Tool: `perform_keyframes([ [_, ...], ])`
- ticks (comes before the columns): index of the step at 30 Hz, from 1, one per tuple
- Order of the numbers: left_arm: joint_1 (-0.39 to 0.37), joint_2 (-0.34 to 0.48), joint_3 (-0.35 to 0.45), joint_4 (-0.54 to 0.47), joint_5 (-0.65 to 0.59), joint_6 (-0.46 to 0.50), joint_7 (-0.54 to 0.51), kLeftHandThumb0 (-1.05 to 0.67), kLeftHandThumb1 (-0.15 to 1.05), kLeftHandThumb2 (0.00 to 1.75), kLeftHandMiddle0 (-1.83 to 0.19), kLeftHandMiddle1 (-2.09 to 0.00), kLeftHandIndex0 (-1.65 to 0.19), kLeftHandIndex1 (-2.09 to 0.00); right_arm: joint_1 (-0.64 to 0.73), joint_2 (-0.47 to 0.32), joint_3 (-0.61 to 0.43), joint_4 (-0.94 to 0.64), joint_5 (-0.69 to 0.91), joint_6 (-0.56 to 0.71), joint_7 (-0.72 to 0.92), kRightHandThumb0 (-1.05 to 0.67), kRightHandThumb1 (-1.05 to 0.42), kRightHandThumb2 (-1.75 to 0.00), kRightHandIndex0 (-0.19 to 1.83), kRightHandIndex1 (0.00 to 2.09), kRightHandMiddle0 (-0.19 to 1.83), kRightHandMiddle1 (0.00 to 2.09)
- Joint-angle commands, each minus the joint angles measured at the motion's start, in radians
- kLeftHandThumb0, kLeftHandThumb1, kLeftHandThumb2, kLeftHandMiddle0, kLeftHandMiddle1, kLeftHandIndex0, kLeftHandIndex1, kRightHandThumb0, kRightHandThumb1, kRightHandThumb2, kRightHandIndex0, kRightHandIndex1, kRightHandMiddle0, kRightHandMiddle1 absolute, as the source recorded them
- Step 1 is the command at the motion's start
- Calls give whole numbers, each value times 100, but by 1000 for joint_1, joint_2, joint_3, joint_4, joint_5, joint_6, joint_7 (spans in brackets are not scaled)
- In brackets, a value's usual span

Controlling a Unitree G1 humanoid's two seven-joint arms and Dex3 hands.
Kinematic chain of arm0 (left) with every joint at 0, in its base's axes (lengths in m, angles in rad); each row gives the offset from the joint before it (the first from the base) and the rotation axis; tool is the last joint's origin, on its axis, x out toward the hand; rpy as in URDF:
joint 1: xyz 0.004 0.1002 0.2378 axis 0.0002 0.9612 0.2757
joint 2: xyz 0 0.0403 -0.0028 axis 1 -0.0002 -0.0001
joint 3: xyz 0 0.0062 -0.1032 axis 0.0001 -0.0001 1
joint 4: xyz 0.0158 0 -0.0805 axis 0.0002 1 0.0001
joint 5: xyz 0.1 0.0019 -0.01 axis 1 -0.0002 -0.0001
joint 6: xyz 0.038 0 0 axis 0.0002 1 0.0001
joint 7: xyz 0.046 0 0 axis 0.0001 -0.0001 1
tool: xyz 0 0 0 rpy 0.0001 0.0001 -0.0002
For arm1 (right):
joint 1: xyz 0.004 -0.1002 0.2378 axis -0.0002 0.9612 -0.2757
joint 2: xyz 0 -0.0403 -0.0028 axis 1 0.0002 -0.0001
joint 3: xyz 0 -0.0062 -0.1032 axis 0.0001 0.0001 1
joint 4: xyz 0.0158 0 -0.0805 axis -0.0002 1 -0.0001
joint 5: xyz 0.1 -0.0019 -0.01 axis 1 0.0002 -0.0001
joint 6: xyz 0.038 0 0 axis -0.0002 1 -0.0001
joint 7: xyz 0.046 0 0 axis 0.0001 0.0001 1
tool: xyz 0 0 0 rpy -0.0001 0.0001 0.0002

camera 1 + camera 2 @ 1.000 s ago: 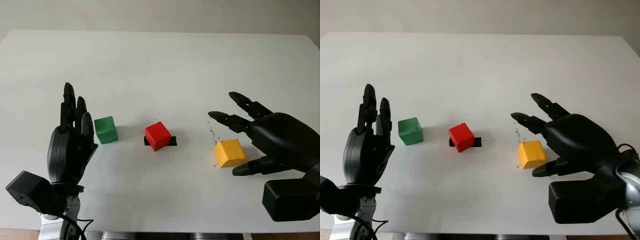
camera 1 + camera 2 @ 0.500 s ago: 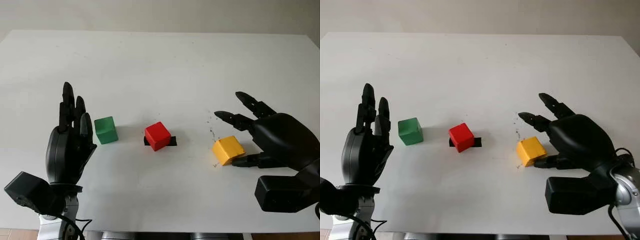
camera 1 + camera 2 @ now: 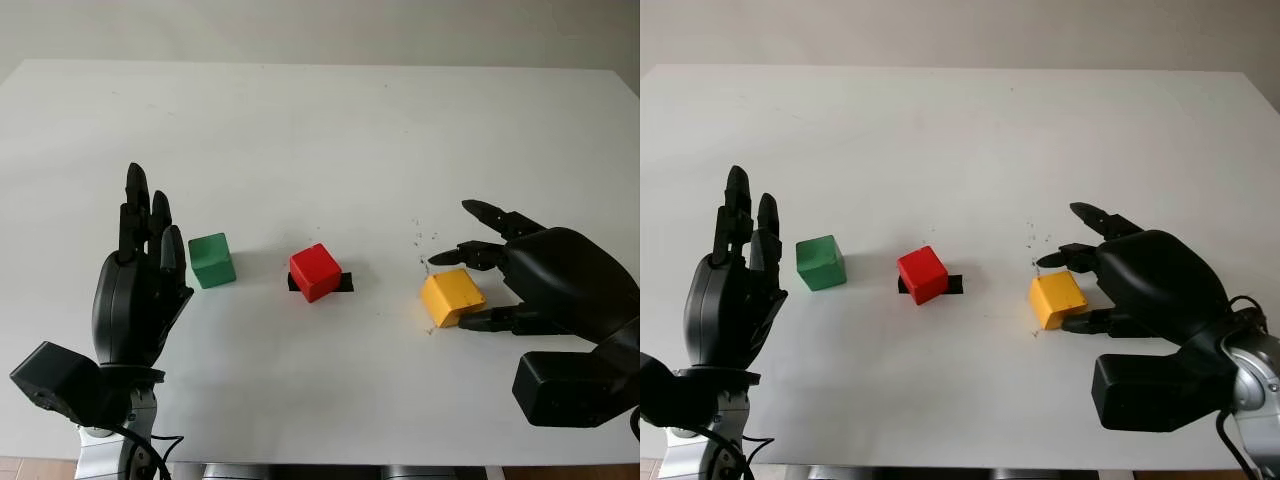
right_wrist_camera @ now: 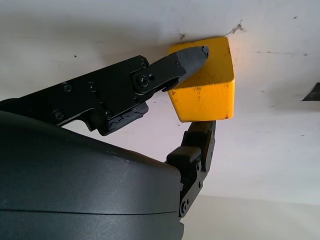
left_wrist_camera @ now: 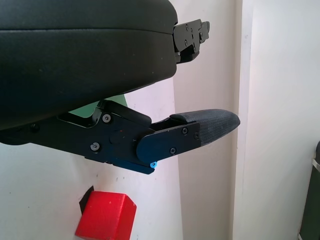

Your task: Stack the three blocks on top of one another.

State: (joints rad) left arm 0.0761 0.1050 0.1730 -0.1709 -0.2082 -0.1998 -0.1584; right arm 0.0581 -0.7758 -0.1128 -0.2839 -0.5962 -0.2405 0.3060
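Right hand (image 3: 530,285) pinching the yellow block (image 3: 452,297) on the white table (image 3: 330,130).
The right wrist view shows fingertips (image 4: 192,56) pressed on opposite faces. Left of it sits the red block (image 3: 316,271) on a black patch (image 3: 346,282), then the green block (image 3: 211,260). Left hand (image 3: 140,290) hovers upright beside the green, open.

You have bare table (image 3: 330,140) beyond the blocks; between green block (image 3: 212,260) and yellow block (image 3: 452,297), the red block (image 3: 315,271) stands in your way.
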Motion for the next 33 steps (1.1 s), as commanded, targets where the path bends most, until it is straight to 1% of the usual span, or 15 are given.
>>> perform_keyframes([
  [1,7,-5,-5,-26,7,6,9,-66,105,62,18,-5,19,0,-6,-13,-6,2,19,-20,3,-45,-100,-5,25,6,41,107],
  [10,12,-5,-10,-31,8,9,12,-66,105,62,19,-4,19,0,-21,-28,-10,15,30,-33,23,-45,-101,-6,25,6,38,115],
  [15,10,-4,-12,-22,4,2,7,-66,105,63,19,-4,19,0,-91,-16,-14,29,127,17,89,-45,-103,-5,25,6,31,124],
  [17,8,-6,-12,-21,-2,4,5,-65,105,63,19,-4,19,0,-140,-12,-15,39,178,44,114,-47,-103,-6,23,5,27,127],
  [18,7,-7,-12,-19,-2,1,4,-65,105,63,19,-4,19,0,-169,-13,-12,41,198,62,131,-47,-101,-6,24,6,28,128],
  [19,6,-8,-12,-15,-4,-4,1,-65,105,63,19,-4,19,0,-214,-5,-7,40,235,100,155,-46,-99,-5,25,6,32,126],
  [20,6,-10,-12,-15,-4,-4,3,-65,105,63,19,-4,19,0,-257,4,-1,41,273,134,178,-44,-96,-5,27,7,38,121],
  [22,6,-13,-14,-16,-3,-4,7,-64,105,63,19,-5,19,0,-327,13,14,56,333,172,219,-42,-94,-5,29,6,45,112],
  [25,7,-21,-16,-22,-7,3,14,-65,105,60,18,-5,19,-1,-425,30,48,103,397,191,266,-42,-93,-5,30,6,48,111],
  [27,9,-23,-18,-24,-1,1,17,-65,105,60,19,-5,19,0,-503,45,79,135,423,214,294,-44,-95,-6,28,5,46,110],
  [30,15,-30,-21,-33,6,10,30,-66,105,59,18,-5,19,-1,-641,77,139,200,441,240,339,-44,-92,-5,31,6,52,118],
  [33,22,-38,-27,-48,19,21,51,-67,105,57,16,-6,18,-2,-722,103,177,249,454,241,368,-44,-91,-5,31,6,51,128],
])
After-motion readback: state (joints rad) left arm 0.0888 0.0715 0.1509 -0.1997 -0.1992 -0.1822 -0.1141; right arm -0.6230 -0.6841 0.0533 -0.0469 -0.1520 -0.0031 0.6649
